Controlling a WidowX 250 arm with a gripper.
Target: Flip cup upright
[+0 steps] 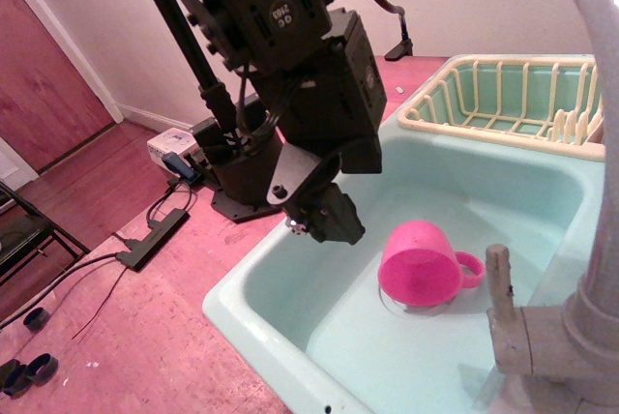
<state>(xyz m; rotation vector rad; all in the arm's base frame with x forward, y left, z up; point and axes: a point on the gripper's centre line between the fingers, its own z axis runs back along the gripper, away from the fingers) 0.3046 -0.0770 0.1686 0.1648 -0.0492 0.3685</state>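
Observation:
The pink cup (418, 271) is in the teal sink (290, 269), over the drain. It is not upright: it lies tipped, with its wide round end facing front-left and its loop handle (471, 270) pointing right. My gripper (329, 222) hangs over the sink's left part, to the left of the cup and a little above it, not touching it. Its black fingers show as one dark mass from this side, so I cannot tell whether they are open or shut. Nothing is visibly held in them.
A cream dish rack (503, 100) sits on a teal tray at the back right. A grey faucet (580, 269) with its handle (499, 279) stands at the right, close to the cup. The sink's rim runs along the front left.

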